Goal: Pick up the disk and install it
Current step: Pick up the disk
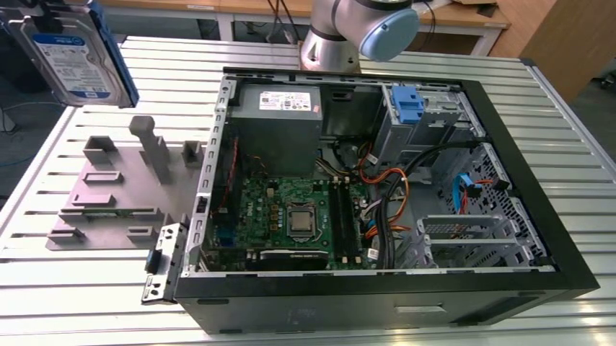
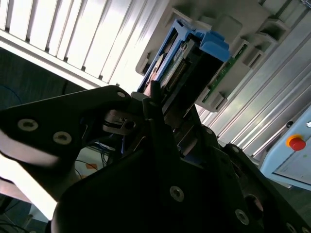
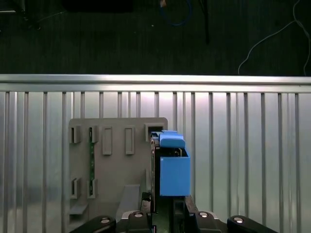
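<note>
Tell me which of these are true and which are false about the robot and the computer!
1. The gripper is holding the disk up in the air, off the grey stand. True.
2. The disk is already inside the computer case. False: it is held outside the case, over at the exterior view's left.
3. The computer case is open, and a green board shows inside. True.
4. The bracket around the disk is red. False: it is blue.
</note>
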Available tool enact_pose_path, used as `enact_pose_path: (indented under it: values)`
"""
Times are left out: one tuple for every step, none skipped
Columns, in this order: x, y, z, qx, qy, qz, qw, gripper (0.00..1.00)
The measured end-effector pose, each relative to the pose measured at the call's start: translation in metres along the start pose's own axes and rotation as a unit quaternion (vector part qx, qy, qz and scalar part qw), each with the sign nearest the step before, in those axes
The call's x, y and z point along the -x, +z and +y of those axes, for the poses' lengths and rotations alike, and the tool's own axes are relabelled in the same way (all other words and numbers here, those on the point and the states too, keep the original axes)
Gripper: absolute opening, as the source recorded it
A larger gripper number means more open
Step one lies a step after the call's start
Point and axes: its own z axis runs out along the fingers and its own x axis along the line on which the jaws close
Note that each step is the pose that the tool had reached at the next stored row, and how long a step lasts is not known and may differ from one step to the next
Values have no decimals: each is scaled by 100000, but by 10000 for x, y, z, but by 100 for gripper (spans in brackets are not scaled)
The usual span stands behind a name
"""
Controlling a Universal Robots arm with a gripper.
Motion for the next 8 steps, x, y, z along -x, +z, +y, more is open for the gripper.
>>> enact_pose_path:
  values:
    - [2,-26,0,-1,-2,-1,100000,35]
    - [5,-52,1,-1,0,-1,100000,35]
    - [7,-79,1,5,0,1,100000,35]
    - [9,-105,1,-1,-2,0,100000,35]
    - [12,-131,1,-1,-2,-1,100000,35]
    - [15,-160,2,0,1,0,100000,35]
    - [18,-186,2,0,1,-1,100000,35]
    - [21,-209,3,1,0,1,100000,35]
